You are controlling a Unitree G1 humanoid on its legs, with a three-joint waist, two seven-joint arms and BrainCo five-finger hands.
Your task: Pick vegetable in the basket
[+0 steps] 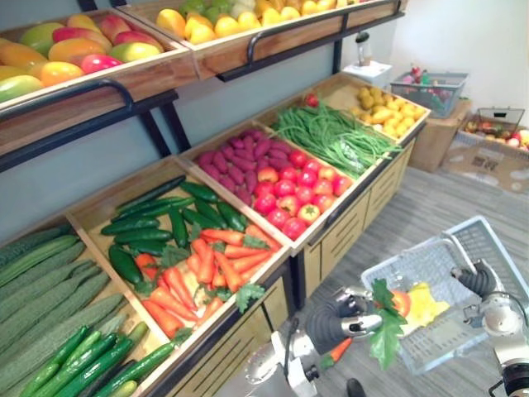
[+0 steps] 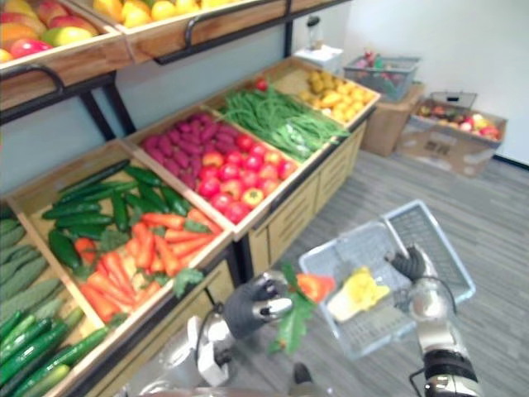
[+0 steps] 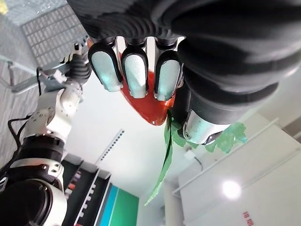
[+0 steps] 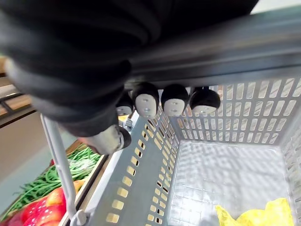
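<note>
Carrot [image 2: 314, 287]: one, pinched between the curled fingers and thumb of the left robot hand [image 2: 256, 306]. It is held in the air off the front edge of the wooden produce stand [image 1: 347, 236], at the near corner of the basket [image 1: 413, 256]. I cannot tell whether it touches the rim. Its long axis runs from the hand toward the basket, orange end leading, with green leaves hanging below.

The one grey slotted basket hangs from the right robot hand [image 2: 411, 265], whose fingers [image 4: 174, 101] curl over its top bar. One yellow item [image 2: 359, 289] lies inside, with room beside it on the basket floor.

Open grey plank floor [image 1: 413, 198] spreads under and beyond the basket. In the far corner, well apart, a second basket [image 1: 430, 87] sits on a cardboard box and an open cardboard box of produce stands beside it.
</note>
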